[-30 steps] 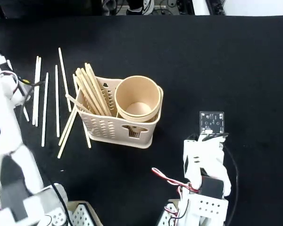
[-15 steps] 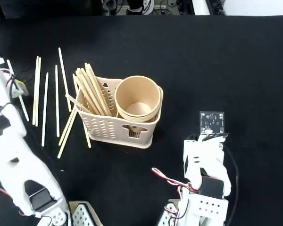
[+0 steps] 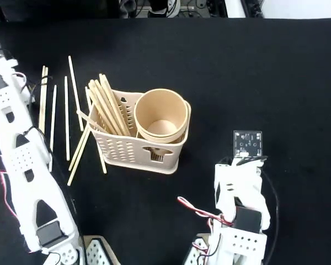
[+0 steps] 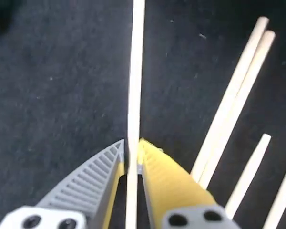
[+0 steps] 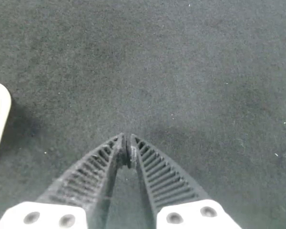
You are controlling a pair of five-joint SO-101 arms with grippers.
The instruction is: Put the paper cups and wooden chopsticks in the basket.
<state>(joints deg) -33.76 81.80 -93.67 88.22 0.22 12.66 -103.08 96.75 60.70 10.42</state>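
1. The left tool (image 4: 132,149) is clamped on a single chopstick (image 4: 135,71), which runs straight out between its grey and yellow fingers, low over the black surface (image 4: 52,86).
2. Just beside that stick, a pair of chopsticks (image 4: 233,100) lies touching side by side on the surface, with another chopstick end (image 4: 250,169) near them.
3. In the high view, the left arm (image 3: 22,160) stretches along the left edge of the surface (image 3: 254,72).
4. The basket (image 3: 127,150) stands mid-surface. The paper cups (image 3: 161,113) sit nested in its right part, and a bundle of chopsticks (image 3: 107,105) leans out of its left part.
5. Loose chopsticks (image 3: 66,118) lie on the surface to the left of the basket, between it and the left arm; a few (image 3: 80,154) rest against the basket's left wall.
6. The right tool (image 5: 127,143) has its fingertips pressed together on nothing, over bare surface.
7. The right arm (image 3: 240,193) sits near the front edge, well apart from the basket.
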